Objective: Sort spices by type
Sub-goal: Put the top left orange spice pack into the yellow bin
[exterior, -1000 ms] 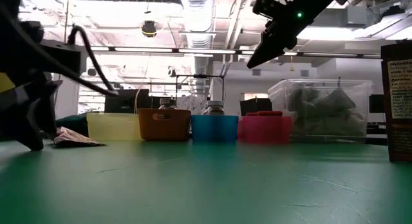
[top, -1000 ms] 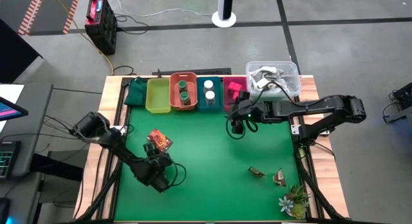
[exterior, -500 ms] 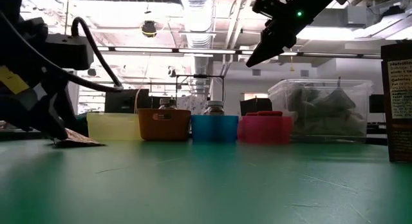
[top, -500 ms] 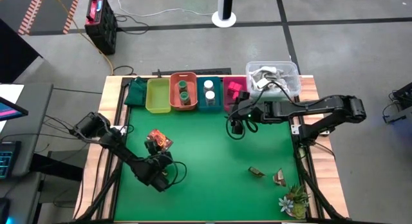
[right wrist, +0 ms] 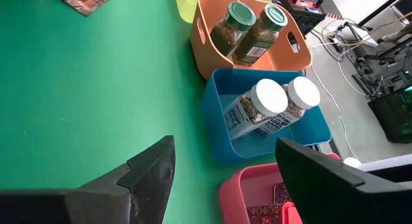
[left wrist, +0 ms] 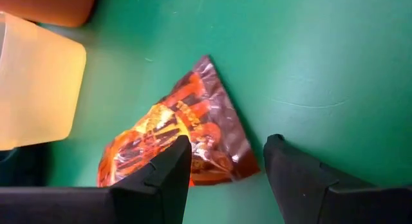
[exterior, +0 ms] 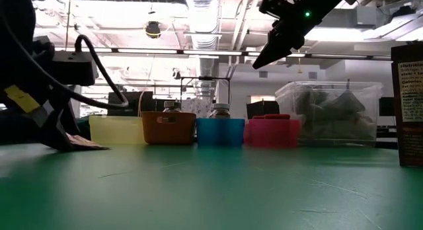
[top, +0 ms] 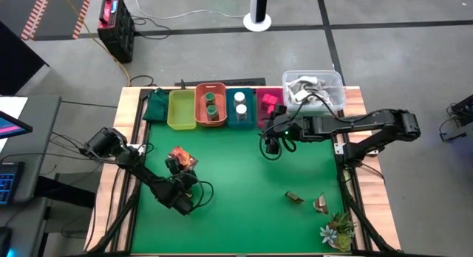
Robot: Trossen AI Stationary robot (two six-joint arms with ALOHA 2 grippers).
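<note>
Green jars (top: 211,107), white-capped jars (top: 240,103) binned; yellow bin (top: 180,109) empty. Left gripper (left wrist: 222,161) spread over nearby sachet (left wrist: 175,135); two more remain.

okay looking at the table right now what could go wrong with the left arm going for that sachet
The left claw is open over one corner of the flat, crinkly sachet, so closing could pinch only foil, or slide it along the green mat. The yellow bin sits close, so a high, clean lift is needed to clear its wall.

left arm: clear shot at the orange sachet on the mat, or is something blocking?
Probably yes. The left gripper is open, right at the sachet, which lies flat on bare mat. The yellow bin sits off to one side, not between them.
</note>
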